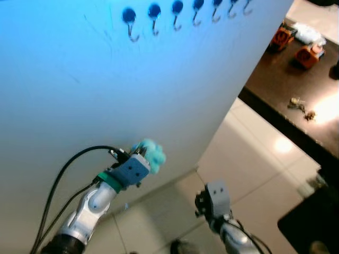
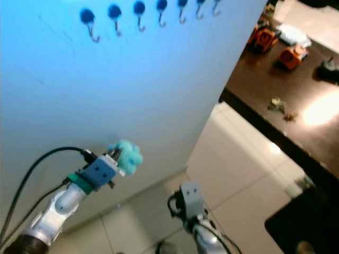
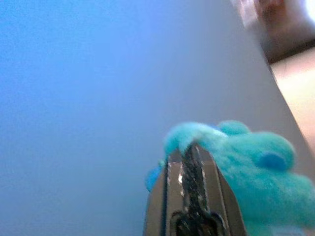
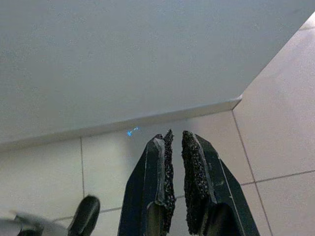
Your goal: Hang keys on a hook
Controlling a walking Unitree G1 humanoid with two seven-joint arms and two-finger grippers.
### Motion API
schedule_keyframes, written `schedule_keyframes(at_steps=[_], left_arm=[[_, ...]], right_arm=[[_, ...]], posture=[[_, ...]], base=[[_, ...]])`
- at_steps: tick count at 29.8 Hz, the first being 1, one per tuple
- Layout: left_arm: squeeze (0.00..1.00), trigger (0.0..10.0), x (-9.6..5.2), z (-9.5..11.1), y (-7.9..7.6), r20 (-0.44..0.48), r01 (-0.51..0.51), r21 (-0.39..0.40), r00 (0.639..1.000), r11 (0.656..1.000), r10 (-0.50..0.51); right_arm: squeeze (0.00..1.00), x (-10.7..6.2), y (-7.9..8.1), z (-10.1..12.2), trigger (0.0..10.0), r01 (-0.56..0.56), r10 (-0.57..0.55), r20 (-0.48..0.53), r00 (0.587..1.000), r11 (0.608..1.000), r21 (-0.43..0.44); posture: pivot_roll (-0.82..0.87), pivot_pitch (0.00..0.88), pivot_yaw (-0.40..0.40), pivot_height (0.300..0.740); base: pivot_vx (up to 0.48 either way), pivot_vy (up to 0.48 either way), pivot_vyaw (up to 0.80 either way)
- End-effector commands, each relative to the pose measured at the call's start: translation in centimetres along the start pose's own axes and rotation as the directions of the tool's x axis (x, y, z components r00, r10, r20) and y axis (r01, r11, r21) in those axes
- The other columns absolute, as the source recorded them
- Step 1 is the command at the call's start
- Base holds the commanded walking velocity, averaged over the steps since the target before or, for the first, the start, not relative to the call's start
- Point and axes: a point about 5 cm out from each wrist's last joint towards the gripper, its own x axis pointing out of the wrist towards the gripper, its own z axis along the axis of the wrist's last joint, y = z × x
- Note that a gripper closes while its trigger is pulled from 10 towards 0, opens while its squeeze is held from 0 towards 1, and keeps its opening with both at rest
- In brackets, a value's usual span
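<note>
Low against the white wall, left gripper is clamped on a fluffy teal keychain, well below the row of dark hooks along the wall's top edge. Right gripper hangs over the tiled floor, fingers nearly closed, nothing between them. Dark counter at right carries more keys and orange objects.

Both head eyes are looking down along the pale wall with hooks; the wrist views are facing, close, that wall and its tiled floor
</note>
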Motion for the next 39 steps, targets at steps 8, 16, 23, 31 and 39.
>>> schedule_keyframes(at_steps=[8,16,23,31,39], left_arm=[[0.0,10.0,3.5,6.0,2.4,0.338,-0.131,0.147,0.938,0.98,0.074],[0.0,10.0,4.4,8.3,3.2,0.439,-0.211,0.166,0.891,0.963,0.12],[0.0,10.0,7.0,10.7,5.1,0.481,-0.361,0.122,0.836,0.924,0.263],[0.0,10.0,8.9,10.9,6.8,0.447,-0.452,0.101,0.816,0.886,0.366],[0.0,10.0,9.3,10.6,7.4,0.436,-0.474,0.116,0.814,0.873,0.384]], right_arm=[[0.0,0.1,0.3,-0.3,10.0,-0.01,0.01,-0.031,0.999,1.0,-0.004],[0.0,0.0,0.2,-0.5,10.0,-0.003,0.003,-0.04,0.999,1.0,0.002],[0.0,-0.2,0.1,-1.0,10.0,0.014,-0.014,-0.053,0.999,1.0,0.014],[0.0,-0.1,0.2,-0.8,10.0,0.017,-0.016,-0.046,0.999,1.0,0.02],[0.0,-0.1,0.2,-0.8,10.0,0.019,-0.018,-0.044,0.999,1.0,0.02]], posture=[[-0.16,0.123,0.002,0.74],[-0.16,0.133,0.006,0.74],[-0.17,0.129,0.016,0.74],[-0.17,0.127,0.017,0.74],[-0.17,0.128,0.018,0.74]], base=[[0.0,0.0,0.0],[0.0,0.0,0.0],[0.0,0.0,0.0],[0.0,0.0,0.0],[0.0,0.0,0.0]])
